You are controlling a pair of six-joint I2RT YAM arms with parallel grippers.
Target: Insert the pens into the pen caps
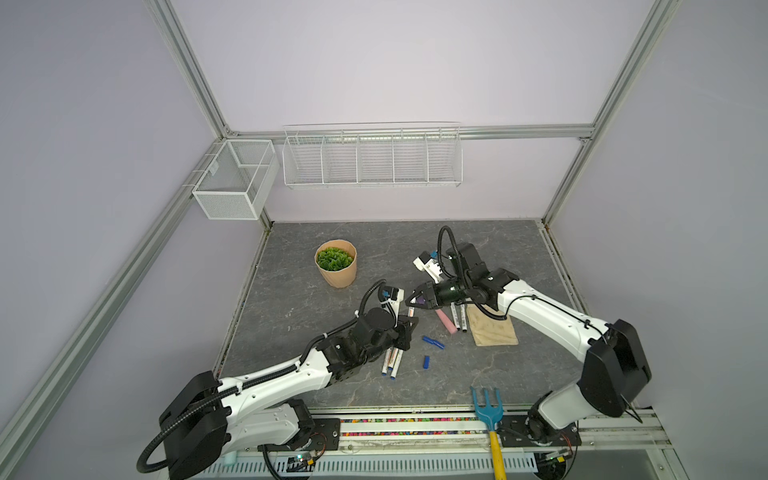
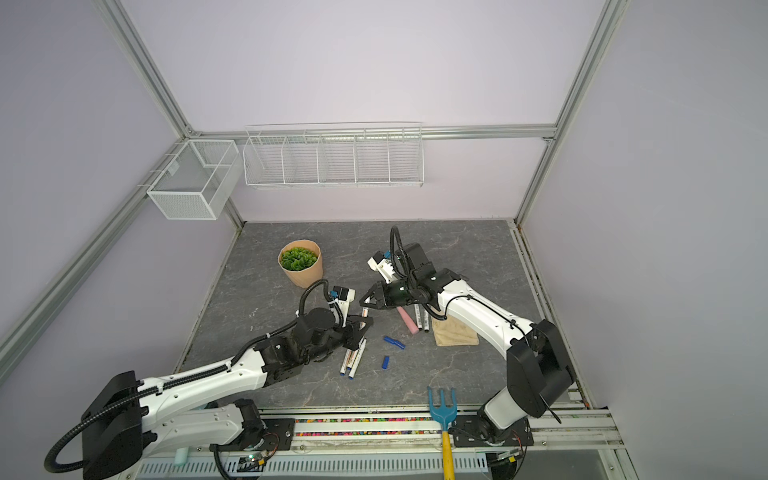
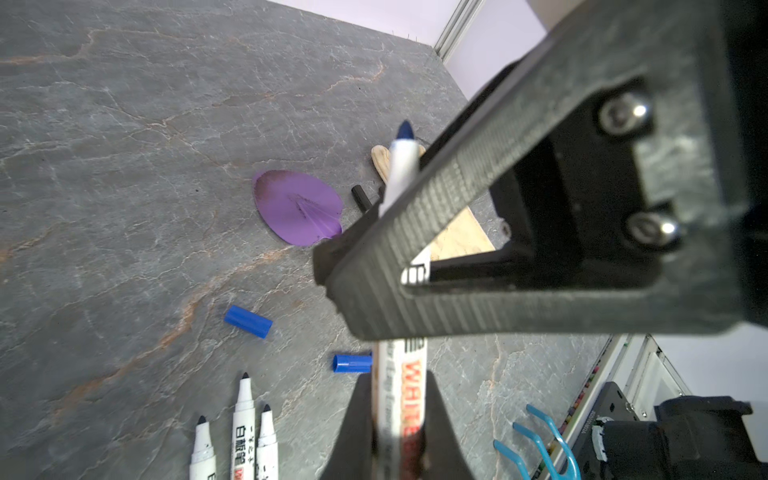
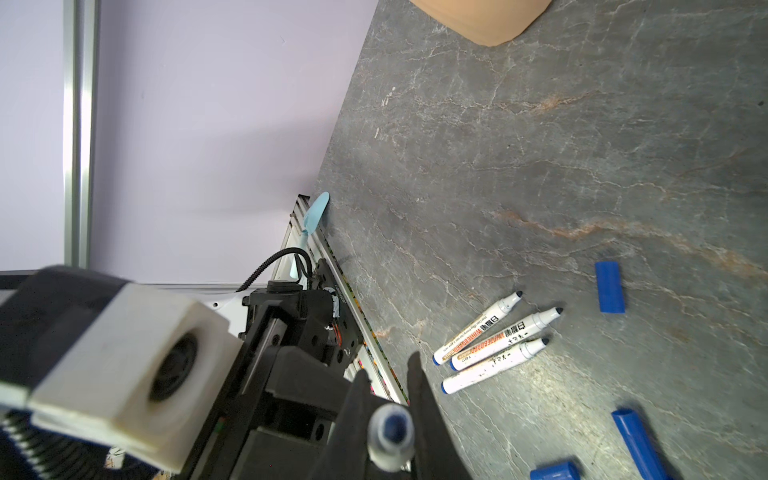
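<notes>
My left gripper (image 3: 399, 386) (image 1: 409, 328) is shut on a white pen (image 3: 409, 374) by its labelled barrel. The pen rises to my right gripper (image 1: 411, 300) (image 4: 388, 368), and its bare blue nib (image 4: 390, 432) shows between that gripper's fingers. They flank it closely; contact is unclear. Three uncapped pens (image 1: 390, 361) (image 4: 494, 340) lie side by side near the left arm. Two more pens (image 1: 457, 318) lie under the right arm. Blue pen caps (image 1: 433, 342) (image 1: 426, 361) (image 3: 248, 321) lie loose between the arms. A black cap (image 3: 361, 197) lies by the trowel.
A purple trowel (image 3: 297, 208) with a pink handle (image 1: 445, 322) lies under the right gripper, beside a tan cloth (image 1: 492, 330). A potted plant (image 1: 336, 268) stands at the back left. A blue rake (image 1: 487, 409) lies over the front edge. Wire baskets (image 1: 372, 158) hang on the walls.
</notes>
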